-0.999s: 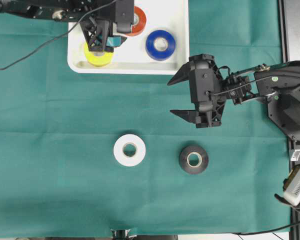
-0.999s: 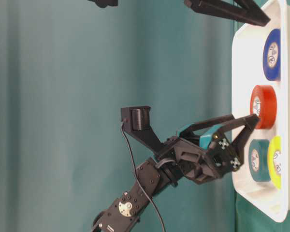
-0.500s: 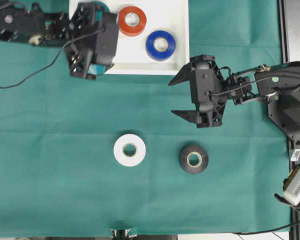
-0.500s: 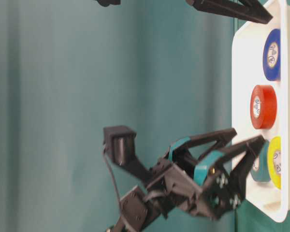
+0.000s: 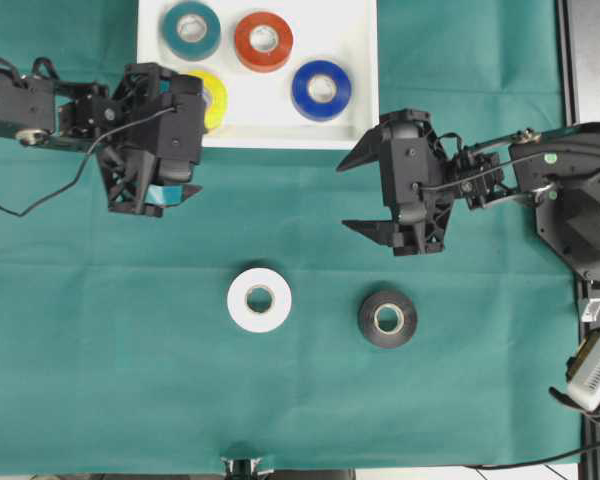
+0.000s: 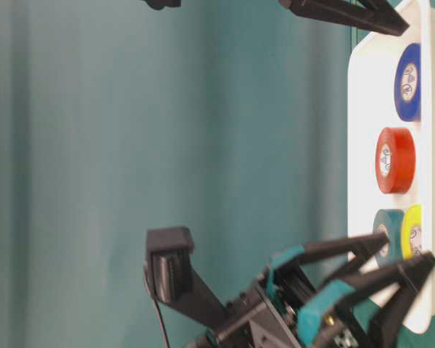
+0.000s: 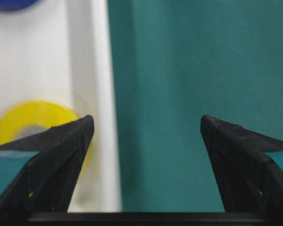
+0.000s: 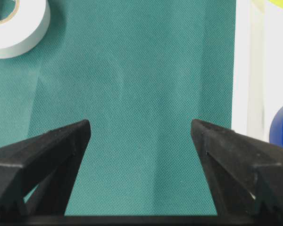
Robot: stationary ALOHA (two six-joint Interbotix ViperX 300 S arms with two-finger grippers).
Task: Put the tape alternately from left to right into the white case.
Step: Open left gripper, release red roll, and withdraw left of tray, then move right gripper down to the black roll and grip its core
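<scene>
So four of the six rolls were already parked in the white case at the 12 o'clock edge of the green-covered surface: teal roll, red roll, blue roll and yellow roll, the yellow one partly hidden by the arm. Two were left out on the cloth, well apart from the case: the white roll around 6 o'clock and the black roll just to its 3 o'clock side. The left end effector was spread wide and empty, just off the case's 7 o'clock corner. The right end effector was also held apart with nothing in it, up at 12 o'clock from the black roll. Roughly two thirds done, by the look of it.
</scene>
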